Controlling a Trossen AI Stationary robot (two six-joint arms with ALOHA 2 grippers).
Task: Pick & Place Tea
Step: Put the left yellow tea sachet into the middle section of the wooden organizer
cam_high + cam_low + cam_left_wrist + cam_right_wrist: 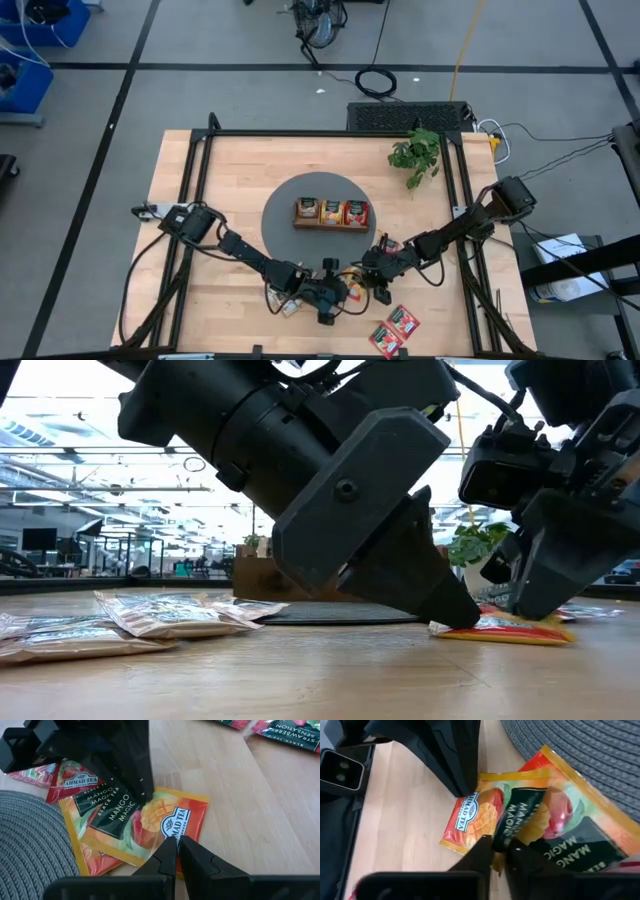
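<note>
Two orange tea sachets [150, 822] lie overlapped on the table's near side, beside the round mat [315, 215]. The right gripper [499, 851] pinches one sachet's edge; the left gripper [177, 851], fingers together, presses the same one. These sachets look light, thin and slippery, best gripped at a free edge.

Bright, even overhead light, soft shadows. In the low view, glaring backlit windows; the near arms are sharp
</note>
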